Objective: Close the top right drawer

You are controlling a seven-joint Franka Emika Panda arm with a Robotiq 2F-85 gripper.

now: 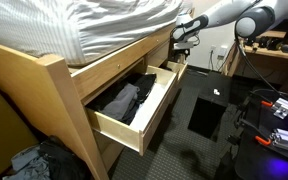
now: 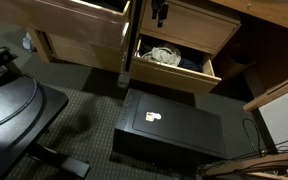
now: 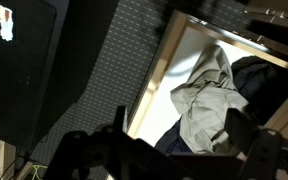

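Note:
The lower right drawer [image 1: 174, 72] is a pale wood bed drawer that stands pulled out. In an exterior view [image 2: 174, 76] and in the wrist view [image 3: 169, 70] it holds a crumpled pale cloth [image 3: 209, 95] on dark blue clothing. My gripper [image 1: 184, 42] hangs just above the drawer's open top, near the bed frame, and shows at the top edge of an exterior view [image 2: 161, 14]. In the wrist view its two dark fingers [image 3: 182, 128] are spread wide over the cloth. They hold nothing and touch nothing.
A larger open drawer with dark grey and black clothes [image 1: 134, 105] juts out beside it, also in an exterior view [image 2: 84, 12]. A black box [image 2: 169, 130] stands on the dark carpet in front. A black stand [image 2: 14, 110] is nearby. The striped mattress [image 1: 94, 25] lies above.

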